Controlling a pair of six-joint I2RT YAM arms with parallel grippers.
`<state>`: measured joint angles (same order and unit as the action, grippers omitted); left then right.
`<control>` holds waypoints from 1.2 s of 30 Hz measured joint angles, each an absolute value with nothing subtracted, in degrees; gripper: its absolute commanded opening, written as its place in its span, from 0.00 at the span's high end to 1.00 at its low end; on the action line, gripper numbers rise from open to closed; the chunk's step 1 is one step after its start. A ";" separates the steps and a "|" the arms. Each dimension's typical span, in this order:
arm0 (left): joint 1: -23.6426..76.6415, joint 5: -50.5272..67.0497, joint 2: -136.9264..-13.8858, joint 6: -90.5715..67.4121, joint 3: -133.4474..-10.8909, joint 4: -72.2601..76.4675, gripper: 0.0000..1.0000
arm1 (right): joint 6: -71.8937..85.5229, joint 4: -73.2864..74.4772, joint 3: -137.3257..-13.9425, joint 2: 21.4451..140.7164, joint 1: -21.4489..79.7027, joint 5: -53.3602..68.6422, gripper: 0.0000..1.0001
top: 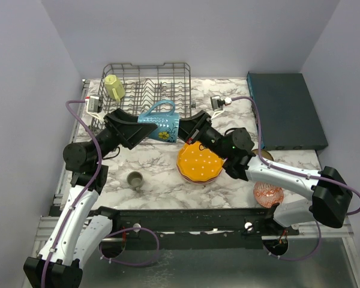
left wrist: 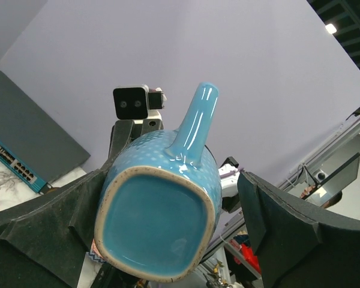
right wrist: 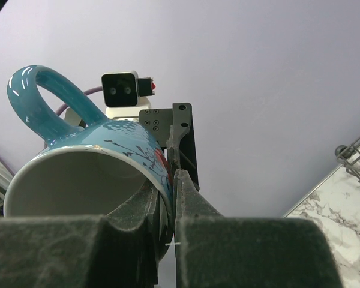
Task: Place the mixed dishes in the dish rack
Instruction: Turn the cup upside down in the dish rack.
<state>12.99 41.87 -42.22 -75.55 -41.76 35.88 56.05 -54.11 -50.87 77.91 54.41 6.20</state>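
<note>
A blue mug (top: 159, 125) with a flower pattern hangs on its side in the air in front of the dish rack (top: 183, 71), handle up. My right gripper (top: 183, 129) is shut on the mug's rim wall (right wrist: 90, 162), with one finger inside and one outside (right wrist: 173, 180). My left gripper (top: 146, 129) stands open around the mug's base (left wrist: 159, 222); there is a gap on the right side (left wrist: 168, 240). A yellow mug (top: 114, 87) lies in the rack's left end. An orange dotted plate (top: 199, 162) and a grey-olive mug (top: 134, 178) sit on the table.
A pink scalloped dish (top: 268, 194) sits by the right arm's base. The flat dark teal box (top: 285, 111) lies at the back right. Purple walls close in the table on three sides.
</note>
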 measured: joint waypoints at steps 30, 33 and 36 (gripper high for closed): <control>13.26 40.95 -42.52 -74.11 -41.63 35.66 1.00 | 54.48 -51.81 -51.29 76.49 54.70 3.60 0.73; 13.43 40.97 -42.70 -74.06 -41.63 35.48 1.00 | 54.17 -51.62 -50.41 74.96 54.70 2.61 0.67; 13.54 40.97 -42.92 -73.95 -41.63 35.44 1.00 | 53.78 -51.24 -49.34 73.08 54.68 1.04 0.65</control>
